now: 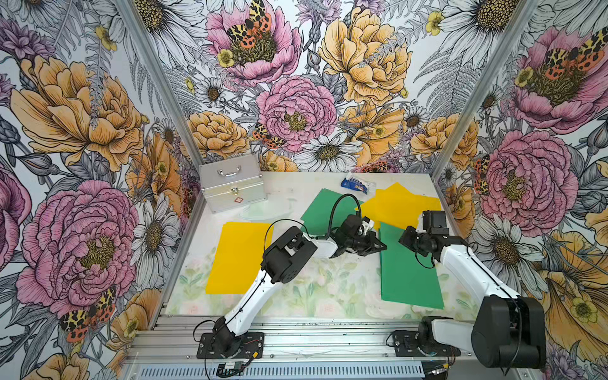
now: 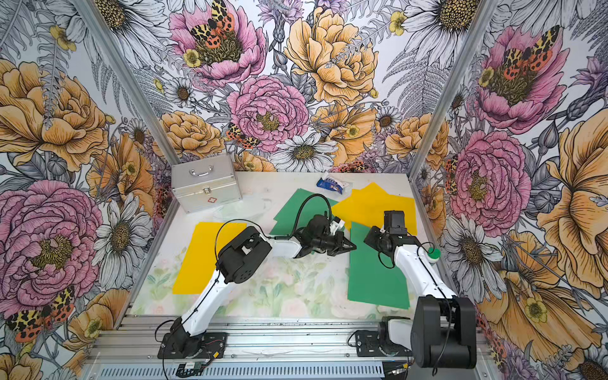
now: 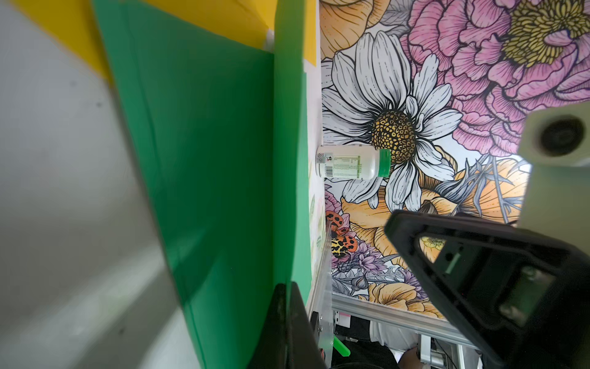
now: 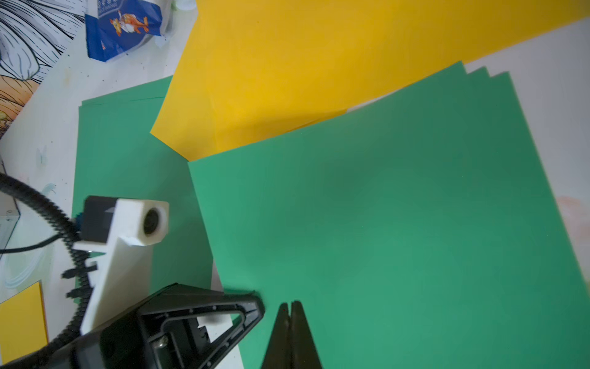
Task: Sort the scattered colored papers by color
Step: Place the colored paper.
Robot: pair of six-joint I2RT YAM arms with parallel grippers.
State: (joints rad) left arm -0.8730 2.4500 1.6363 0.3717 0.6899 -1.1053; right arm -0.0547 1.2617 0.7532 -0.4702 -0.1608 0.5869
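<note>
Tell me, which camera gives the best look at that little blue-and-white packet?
The right wrist view: the blue-and-white packet sits close to the lens, large enough to make out its printed cartoon figure. Both top views show it whole but small, at the far end of the table. The left wrist view does not show it.

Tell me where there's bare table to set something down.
Bare table lies front middle, between the left yellow sheet and the right green stack, though the left arm leans over it. Crowded: far right, where yellow sheets overlap far green sheets beside the blue packet.
</note>
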